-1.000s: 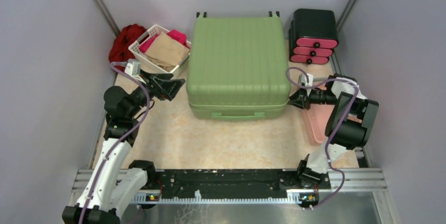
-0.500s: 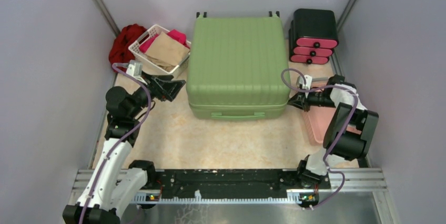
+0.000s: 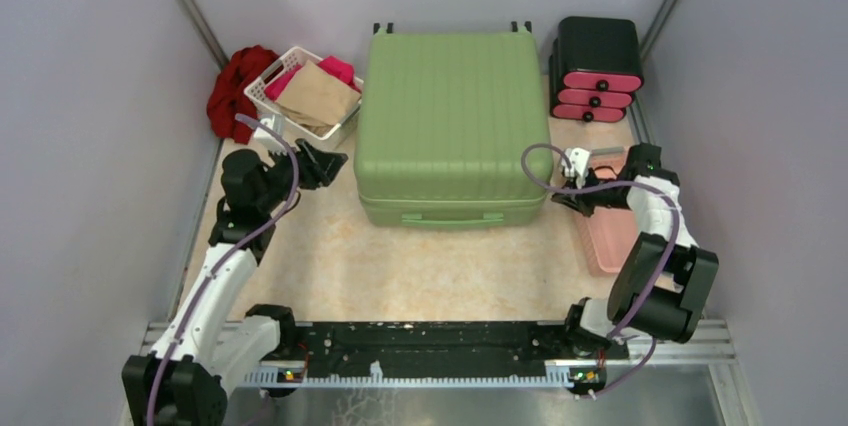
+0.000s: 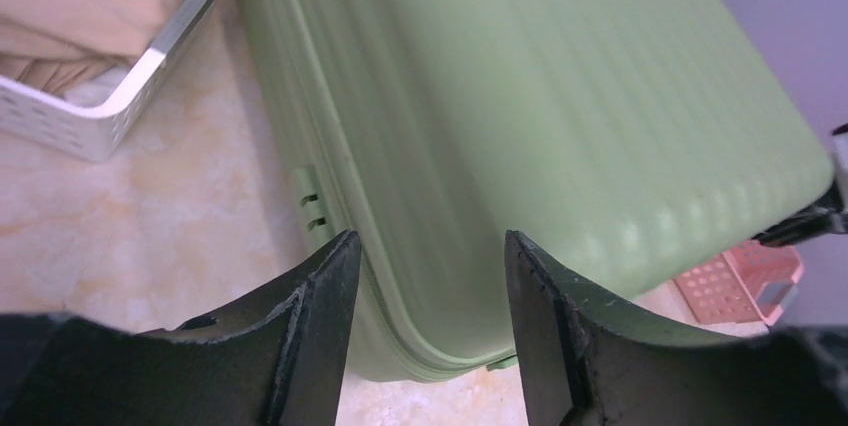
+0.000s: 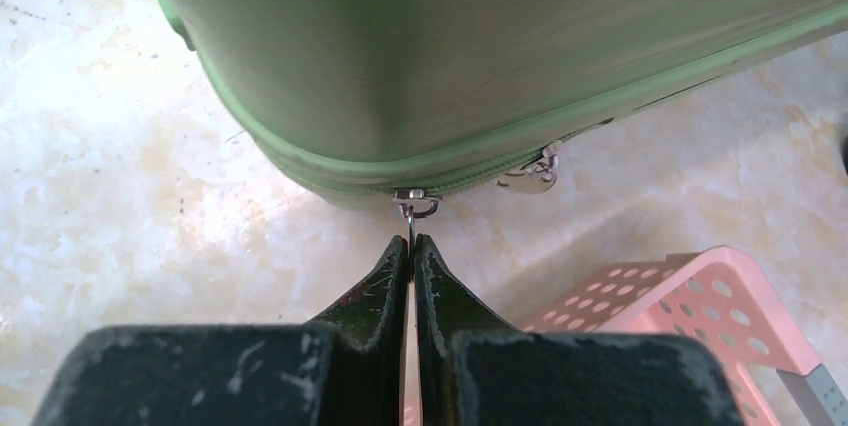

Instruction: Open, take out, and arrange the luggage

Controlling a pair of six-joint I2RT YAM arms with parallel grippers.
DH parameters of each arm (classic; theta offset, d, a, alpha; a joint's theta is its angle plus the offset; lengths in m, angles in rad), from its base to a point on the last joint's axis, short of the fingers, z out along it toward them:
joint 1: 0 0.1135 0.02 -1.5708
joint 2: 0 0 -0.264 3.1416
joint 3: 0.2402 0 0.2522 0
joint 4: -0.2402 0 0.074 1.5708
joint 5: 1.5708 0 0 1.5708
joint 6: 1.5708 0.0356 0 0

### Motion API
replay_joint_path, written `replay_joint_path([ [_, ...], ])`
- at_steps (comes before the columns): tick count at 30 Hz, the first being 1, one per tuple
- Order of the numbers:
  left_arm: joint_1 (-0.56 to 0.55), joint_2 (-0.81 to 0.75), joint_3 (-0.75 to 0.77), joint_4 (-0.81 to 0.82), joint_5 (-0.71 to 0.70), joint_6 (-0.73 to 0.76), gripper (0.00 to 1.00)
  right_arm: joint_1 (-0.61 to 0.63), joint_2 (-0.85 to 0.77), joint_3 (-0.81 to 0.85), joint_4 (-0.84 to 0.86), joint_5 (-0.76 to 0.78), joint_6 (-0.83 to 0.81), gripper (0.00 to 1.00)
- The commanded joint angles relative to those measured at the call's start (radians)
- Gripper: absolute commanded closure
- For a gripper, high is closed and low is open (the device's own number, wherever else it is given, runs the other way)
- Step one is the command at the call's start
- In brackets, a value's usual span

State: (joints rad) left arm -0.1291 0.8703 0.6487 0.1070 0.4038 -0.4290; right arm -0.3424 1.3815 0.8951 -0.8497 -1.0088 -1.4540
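Observation:
The luggage (image 3: 450, 116) is a large light-green ribbed suitcase lying flat and closed in the middle of the table. My right gripper (image 3: 558, 196) is at its front right corner. In the right wrist view the gripper (image 5: 411, 241) is shut on a small metal zipper pull (image 5: 410, 218) hanging from the seam of the luggage (image 5: 450, 46). A second pull (image 5: 535, 174) hangs just to its right. My left gripper (image 3: 337, 159) is at the front left corner, open. In the left wrist view its jaws (image 4: 428, 241) frame the shell's edge (image 4: 520, 96) with nothing between them.
A white basket (image 3: 258, 96) with tan and pink cloth stands at the back left, with a red cloth (image 3: 235, 81) to its left. A black-and-pink drawer box (image 3: 598, 71) is at the back right. A pink basket (image 3: 605, 241) lies under my right arm.
My right gripper closed on the zipper pull, and its arm swung toward the front. My left arm moved closer to the luggage's corner, and its jaws narrowed somewhat.

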Motion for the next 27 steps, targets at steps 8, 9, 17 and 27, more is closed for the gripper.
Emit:
replay_joint_path([
  [8, -0.006, 0.096, 0.041, -0.047, -0.087, 0.034, 0.46, 0.103, -0.156, -0.075, -0.059, 0.125, 0.006, 1.0],
  [9, -0.007, 0.103, 0.039, -0.047, -0.083, 0.035, 0.47, 0.116, -0.167, -0.081, -0.052, 0.132, 0.018, 1.0],
  [17, -0.009, 0.182, 0.031, -0.015, -0.014, 0.022, 0.49, 0.177, -0.261, -0.122, -0.035, 0.178, 0.12, 1.0],
  [27, -0.024, 0.234, 0.034, 0.024, 0.023, -0.005, 0.49, 0.194, -0.327, -0.155, -0.129, 0.188, 0.079, 1.0],
])
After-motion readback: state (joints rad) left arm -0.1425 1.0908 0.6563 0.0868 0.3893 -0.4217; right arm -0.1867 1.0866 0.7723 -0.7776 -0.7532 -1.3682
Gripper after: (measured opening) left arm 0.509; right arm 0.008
